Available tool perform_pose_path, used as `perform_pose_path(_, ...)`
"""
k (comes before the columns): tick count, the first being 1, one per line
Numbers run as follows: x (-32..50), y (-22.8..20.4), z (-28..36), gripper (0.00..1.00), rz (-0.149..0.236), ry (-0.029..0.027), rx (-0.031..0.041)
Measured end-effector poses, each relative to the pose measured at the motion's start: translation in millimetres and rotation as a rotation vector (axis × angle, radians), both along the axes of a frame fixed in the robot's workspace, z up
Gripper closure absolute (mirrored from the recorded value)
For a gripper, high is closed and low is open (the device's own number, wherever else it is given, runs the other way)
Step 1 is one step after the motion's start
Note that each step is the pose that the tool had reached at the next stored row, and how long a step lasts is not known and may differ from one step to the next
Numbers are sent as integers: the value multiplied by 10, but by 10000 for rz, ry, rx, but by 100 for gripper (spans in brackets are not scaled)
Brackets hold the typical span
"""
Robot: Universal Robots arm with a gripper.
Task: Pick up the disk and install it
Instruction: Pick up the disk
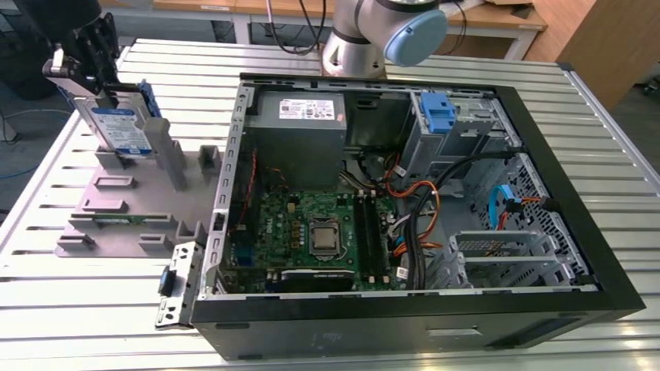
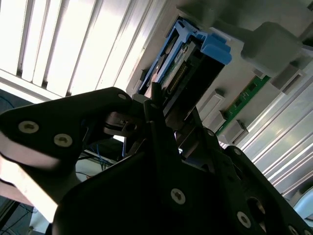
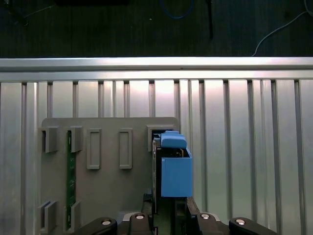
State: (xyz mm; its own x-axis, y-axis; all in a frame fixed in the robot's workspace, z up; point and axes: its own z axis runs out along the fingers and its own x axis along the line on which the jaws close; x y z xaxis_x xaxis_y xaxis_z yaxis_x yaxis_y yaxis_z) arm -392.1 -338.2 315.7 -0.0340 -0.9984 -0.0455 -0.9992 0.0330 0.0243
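**A:** Starting at the exterior view's left, where are we finding the gripper (image 1: 98, 81)?

**B:** We are seeing it hanging right over the disk (image 1: 116, 131). The disk is standing on edge in a slot of the grey stand (image 1: 124, 209), directly beneath the gripper. The gripper is straddling the disk's upper end, but we cannot tell whether it is clamped on it or merely set around it.

**A:** How are we expecting the disk to handle?

**B:** We are judging it stiff and dense for its size: a metal body sitting in a blue plastic frame (image 3: 175, 171). It is probably not tolerating knocks well, and its smooth faces may be slipping under a weak squeeze.

**A:** So where are we taking hold?

**B:** We are favouring the two broad faces, square on, at the end nearest the gripper. We are avoiding the blue end tab, which looks springy, and the connector pins (image 2: 178, 76) showing in the second wrist view.

**A:** And further right?

**B:** Well away from the gripper, the open computer case (image 1: 413, 313) is lying on the table (image 1: 62, 309). It is holding a grey power box (image 1: 299, 112) and, farther from the gripper again, a blue bracket (image 1: 438, 112) with no drive in it.
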Motion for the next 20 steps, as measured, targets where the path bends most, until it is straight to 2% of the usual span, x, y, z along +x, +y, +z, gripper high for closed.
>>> perform_pose_path(8,0,0,3,65,0,0,0)
perform_pose_path(14,0,0,41,65,0,1,0)
perform_pose_path(20,0,0,48,65,0,2,0)
